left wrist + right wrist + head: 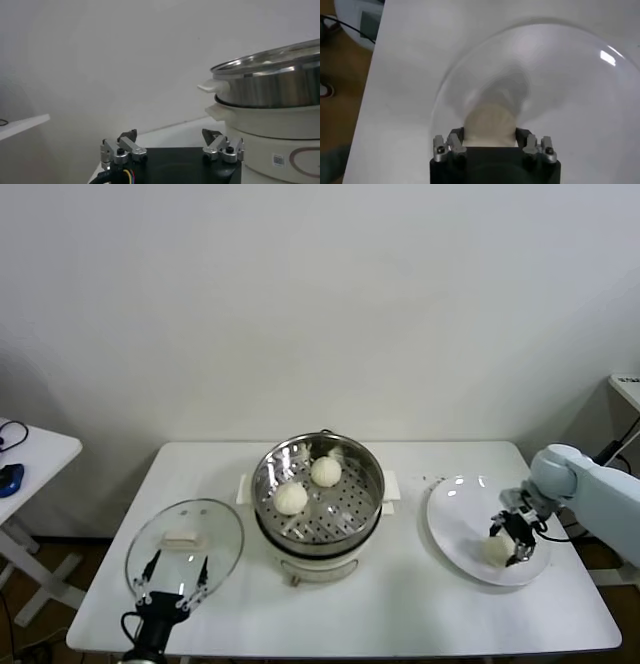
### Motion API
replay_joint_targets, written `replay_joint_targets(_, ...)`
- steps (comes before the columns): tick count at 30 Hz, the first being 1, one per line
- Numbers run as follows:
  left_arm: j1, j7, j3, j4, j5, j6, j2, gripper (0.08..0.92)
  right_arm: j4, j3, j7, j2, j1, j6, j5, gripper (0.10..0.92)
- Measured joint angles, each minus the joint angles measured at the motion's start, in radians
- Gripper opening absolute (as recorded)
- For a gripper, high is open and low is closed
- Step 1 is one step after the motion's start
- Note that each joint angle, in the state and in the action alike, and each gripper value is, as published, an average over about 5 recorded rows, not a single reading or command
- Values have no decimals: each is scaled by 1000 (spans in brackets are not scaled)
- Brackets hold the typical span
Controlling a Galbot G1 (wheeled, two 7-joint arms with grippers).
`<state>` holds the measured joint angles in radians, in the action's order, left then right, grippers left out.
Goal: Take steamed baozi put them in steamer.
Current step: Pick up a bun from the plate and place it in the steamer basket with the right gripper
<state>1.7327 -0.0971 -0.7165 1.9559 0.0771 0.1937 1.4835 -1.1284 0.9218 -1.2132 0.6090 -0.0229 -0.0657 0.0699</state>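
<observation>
The steamer (371,476) stands mid-table, and its steel wall also shows in the left wrist view (272,90). Two baozi (291,498) (326,471) lie on its perforated tray. My right gripper (510,544) is over the white plate (455,514), shut on a third baozi (495,550) low at the plate's surface. In the right wrist view the baozi (490,122) fills the gap of the right gripper (490,137), with a finger against each side. No other bun shows on the plate (560,90). My left gripper (172,584) is open and empty at the table's front left (171,140).
The round glass lid (185,549) lies flat on the table left of the steamer, just beyond my left gripper. A small white side table (30,454) with a blue object stands off to the left. The table's front edge is close to my left gripper.
</observation>
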Motion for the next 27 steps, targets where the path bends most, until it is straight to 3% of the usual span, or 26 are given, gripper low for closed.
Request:
replay_joint_targets(15,2,-1,-3,-2,5,0,13,823,-177,306,-29,91,-500,-107,-171,675)
replay_joint_targets(27,22,4,-16,8,-1,3,20,823,-404,351,-30,244,-715,-264,-79,671)
